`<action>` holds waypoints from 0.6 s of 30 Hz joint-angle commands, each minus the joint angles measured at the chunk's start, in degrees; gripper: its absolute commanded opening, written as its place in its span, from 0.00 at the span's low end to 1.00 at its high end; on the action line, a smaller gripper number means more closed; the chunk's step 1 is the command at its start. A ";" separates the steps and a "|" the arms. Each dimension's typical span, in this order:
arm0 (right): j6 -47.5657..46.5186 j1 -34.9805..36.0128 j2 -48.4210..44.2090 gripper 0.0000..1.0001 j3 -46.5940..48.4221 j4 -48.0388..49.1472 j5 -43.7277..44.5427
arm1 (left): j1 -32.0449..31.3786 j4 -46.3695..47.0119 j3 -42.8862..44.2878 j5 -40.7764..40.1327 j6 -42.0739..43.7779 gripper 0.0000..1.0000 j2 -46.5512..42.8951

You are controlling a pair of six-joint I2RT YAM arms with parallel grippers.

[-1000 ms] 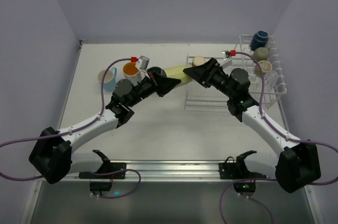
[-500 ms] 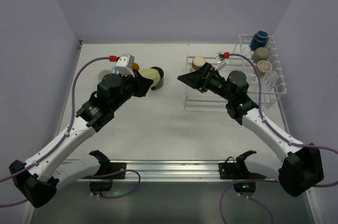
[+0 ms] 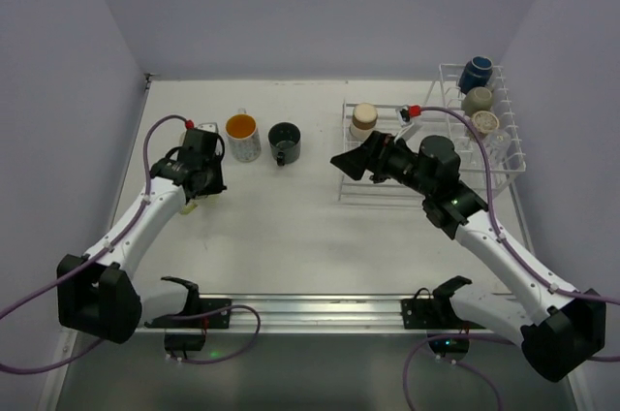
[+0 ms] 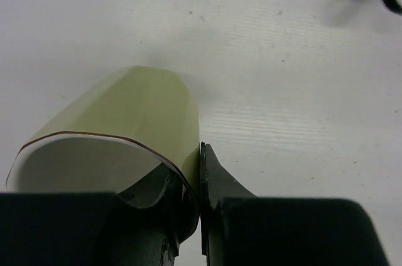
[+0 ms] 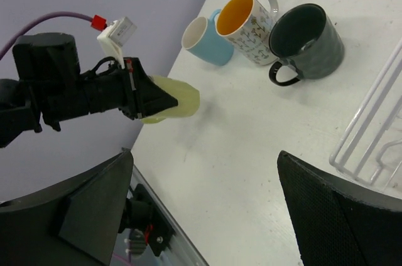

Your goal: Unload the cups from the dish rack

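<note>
Left wrist view: my left gripper [image 4: 200, 153] is nearly closed, pinching the wall of the pale green cup [image 4: 144, 109] at its rim, one finger inside and one outside. The cup lies close to level over the left side of the table [image 3: 291, 237]. Its long axis is in line with the fingers, mouth toward the wrist, base pointing away. My right gripper [image 3: 341, 161] is fully spread and holds nothing, above the left edge of the dish rack [image 3: 373, 190].

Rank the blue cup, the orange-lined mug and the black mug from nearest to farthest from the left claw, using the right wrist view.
1. Blue cup, just beyond the left claw, first in the row.
2. Orange-lined mug, middle of the row.
3. Black mug, at the row's other end.
</note>
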 commanded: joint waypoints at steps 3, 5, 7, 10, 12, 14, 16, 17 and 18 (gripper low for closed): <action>-5.45 1.48 -0.19 0.99 2.45 -3.81 2.64 | 5.01 2.21 1.02 2.54 5.91 0.00 6.75; -6.94 2.44 0.68 0.99 3.59 -6.27 2.82 | 5.81 1.87 2.34 3.50 6.35 0.00 10.53; -7.91 3.14 2.09 0.99 4.47 -7.59 3.08 | 5.99 1.86 3.04 3.33 6.53 0.01 13.25; -9.32 4.11 3.50 0.99 5.18 -9.00 4.93 | 6.34 1.78 4.53 2.37 6.79 0.16 15.98; -10.20 4.46 4.11 0.99 5.62 -10.05 6.51 | 6.51 1.69 4.80 1.05 6.88 0.24 16.78; -11.16 4.81 4.99 0.99 6.14 -11.19 8.70 | 6.52 1.77 4.63 -0.70 6.62 0.38 16.61; -11.69 4.99 5.52 0.99 6.32 -11.81 10.02 | 6.52 2.12 4.45 -1.24 6.53 0.55 14.78; -12.04 5.17 6.22 0.99 6.93 -12.16 10.55 | 6.52 2.56 4.54 -1.76 6.44 0.60 13.89; -12.31 5.17 6.66 0.99 7.37 -12.51 11.78 | 6.52 2.65 4.63 -1.85 6.35 0.64 13.01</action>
